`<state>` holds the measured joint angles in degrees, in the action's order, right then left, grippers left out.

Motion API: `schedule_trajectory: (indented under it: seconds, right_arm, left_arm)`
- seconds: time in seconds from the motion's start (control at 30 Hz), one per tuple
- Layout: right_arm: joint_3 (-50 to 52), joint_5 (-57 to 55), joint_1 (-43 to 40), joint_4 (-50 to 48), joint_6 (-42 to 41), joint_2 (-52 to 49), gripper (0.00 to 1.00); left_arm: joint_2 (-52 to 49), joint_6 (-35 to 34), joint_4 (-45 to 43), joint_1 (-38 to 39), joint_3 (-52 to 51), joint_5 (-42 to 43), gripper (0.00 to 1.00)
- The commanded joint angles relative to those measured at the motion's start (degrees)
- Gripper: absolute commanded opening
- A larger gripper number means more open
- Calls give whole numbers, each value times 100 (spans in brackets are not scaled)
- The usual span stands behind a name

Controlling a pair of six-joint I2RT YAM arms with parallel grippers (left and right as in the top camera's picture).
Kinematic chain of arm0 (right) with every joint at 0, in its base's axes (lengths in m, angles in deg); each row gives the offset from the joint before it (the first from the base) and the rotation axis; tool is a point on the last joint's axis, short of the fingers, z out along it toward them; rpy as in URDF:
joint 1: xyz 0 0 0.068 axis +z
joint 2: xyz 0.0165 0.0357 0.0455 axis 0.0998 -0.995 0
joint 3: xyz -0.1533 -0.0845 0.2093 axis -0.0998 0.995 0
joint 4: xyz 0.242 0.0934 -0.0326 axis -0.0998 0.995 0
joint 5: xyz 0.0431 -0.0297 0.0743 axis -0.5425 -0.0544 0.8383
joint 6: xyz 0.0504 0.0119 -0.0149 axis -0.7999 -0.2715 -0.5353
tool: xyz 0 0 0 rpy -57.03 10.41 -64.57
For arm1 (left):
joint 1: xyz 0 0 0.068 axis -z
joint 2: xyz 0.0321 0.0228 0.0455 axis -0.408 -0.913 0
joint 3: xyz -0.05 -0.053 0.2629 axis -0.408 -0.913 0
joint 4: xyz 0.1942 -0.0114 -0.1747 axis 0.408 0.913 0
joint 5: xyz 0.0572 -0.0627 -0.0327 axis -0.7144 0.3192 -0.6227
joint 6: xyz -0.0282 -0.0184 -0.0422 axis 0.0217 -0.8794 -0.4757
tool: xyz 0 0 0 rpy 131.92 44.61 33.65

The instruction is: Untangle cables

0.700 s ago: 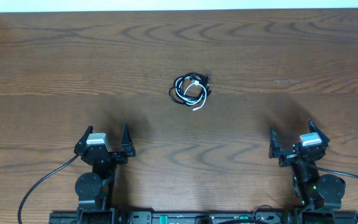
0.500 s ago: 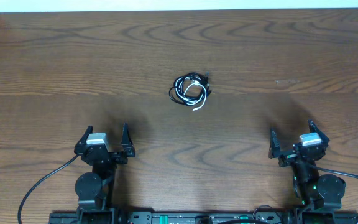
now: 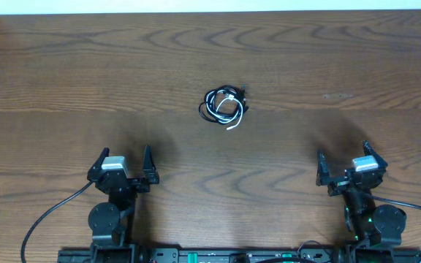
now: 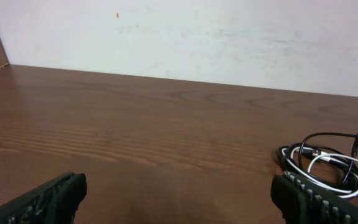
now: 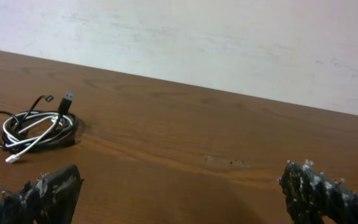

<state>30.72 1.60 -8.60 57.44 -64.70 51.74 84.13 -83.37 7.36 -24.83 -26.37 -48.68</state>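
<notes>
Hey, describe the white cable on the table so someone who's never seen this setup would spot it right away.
On the brown wooden table, one small coiled bundle lies alone near the middle. The white cord is looped inside it, with its free end poking out toward the near edge. Only its colour sets it apart from the black cord tangled with it.
</notes>
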Motion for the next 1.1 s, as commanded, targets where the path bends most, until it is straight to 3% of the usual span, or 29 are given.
schedule_trajectory:
  seconds: [0.0, 1.07]
  right_arm:
    - [20, -22, 20, 17, -22, 31, 99]
    - [20, -111, 20, 17, 94, 31, 99]
  left_arm:
    - [-7, 74, 254, -15, -59, 9, 100]
    - [-7, 76, 254, -15, -59, -44, 100]
